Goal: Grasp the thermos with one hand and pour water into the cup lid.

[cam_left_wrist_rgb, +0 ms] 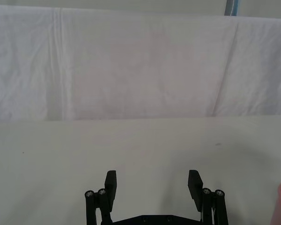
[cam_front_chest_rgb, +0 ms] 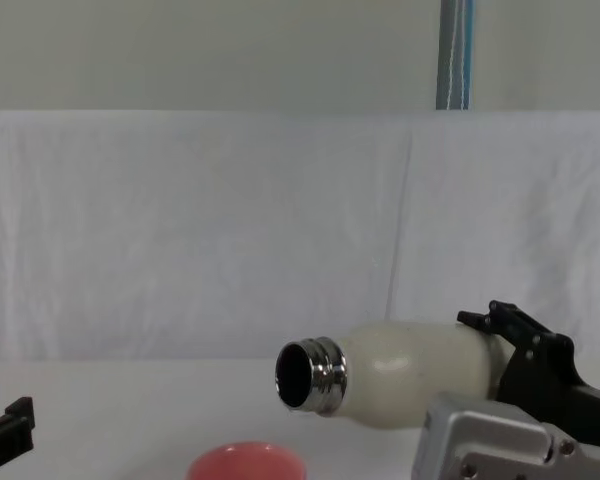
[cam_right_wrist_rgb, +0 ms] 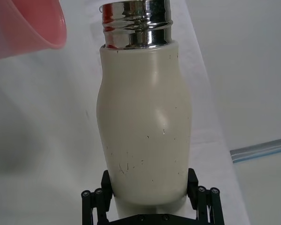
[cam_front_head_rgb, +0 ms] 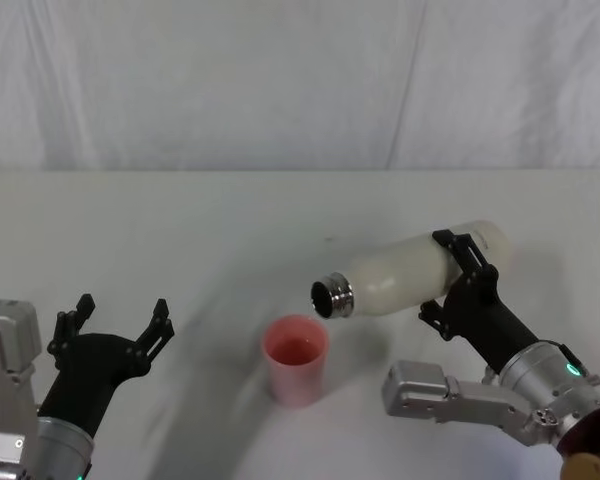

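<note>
A white cloth covers the surface point(cam_front_head_rgb: 280, 210) and hangs as a backdrop. At the left, the left tool point(cam_front_head_rgb: 120, 325) waits spread open above it. The pink cup lid point(cam_front_head_rgb: 297, 358) stands mid-surface. Above and to its right, the right tool point(cam_front_head_rgb: 458, 285) clamps the thermos point(cam_front_head_rgb: 410, 270), tipped nearly level, mouth leftward over the lid. I cannot make out any stream.

Cream-white thermos point(cam_front_head_rgb: 410, 272), pink cup lid point(cam_front_head_rgb: 297, 359)

Lab setup, white-draped table point(cam_front_head_rgb: 280, 215), white cloth backdrop point(cam_front_chest_rgb: 230, 220)
</note>
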{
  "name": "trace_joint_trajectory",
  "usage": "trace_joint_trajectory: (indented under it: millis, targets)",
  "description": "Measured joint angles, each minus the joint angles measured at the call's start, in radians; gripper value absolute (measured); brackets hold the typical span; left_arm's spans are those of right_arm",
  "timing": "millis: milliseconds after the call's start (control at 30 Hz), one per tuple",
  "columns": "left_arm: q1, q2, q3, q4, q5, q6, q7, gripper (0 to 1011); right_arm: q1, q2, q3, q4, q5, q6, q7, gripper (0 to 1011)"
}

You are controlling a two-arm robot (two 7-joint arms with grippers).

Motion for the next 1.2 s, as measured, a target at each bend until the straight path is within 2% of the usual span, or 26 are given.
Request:
trace_joint_trajectory:
  millis: [600,1200]
  targets:
    - [0.0,0.0,0.0,0.0,0.0,0.0,0.0,1001,0.025,-0.006,-0.032,0.017,-0.016,-0.004,-0.017,956]
    - [0.0,0.0,0.0,0.0,0.0,0.0,0.0,1001,0.047,-0.001,-0.057,0.029,-0.055,-0.002,-0.048,956]
